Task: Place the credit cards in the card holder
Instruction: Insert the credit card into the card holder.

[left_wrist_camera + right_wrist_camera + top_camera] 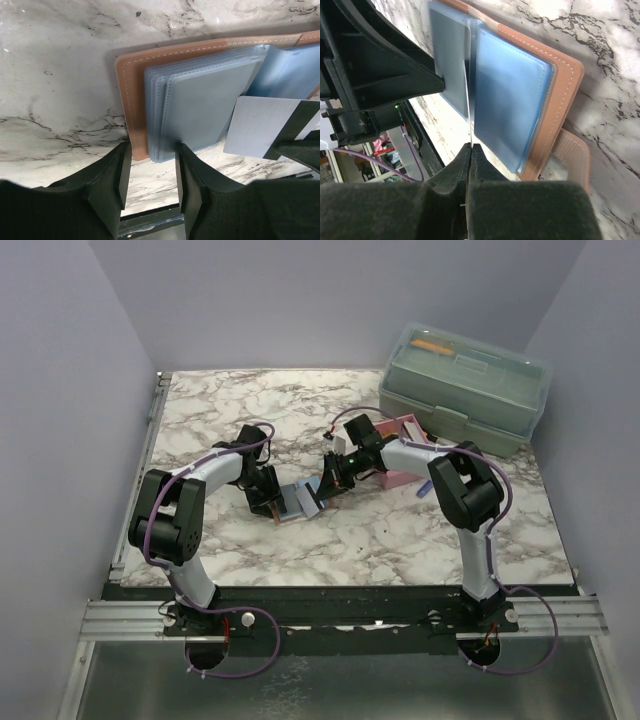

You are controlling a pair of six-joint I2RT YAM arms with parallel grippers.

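**Leather look, plastic and marble pattern**

The card holder looks like smooth tan leather, with pale stitching along its edge. Its inner sleeves are clear, slightly glossy plastic. The credit card is pale, matt plastic. The table has a shiny marble pattern. The left gripper and the right gripper look like matt black plastic.

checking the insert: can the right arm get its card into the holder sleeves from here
Probably yes: the right gripper holds the card at the open card holder's blue sleeves, nothing between them; the left gripper sits aside at its edge.
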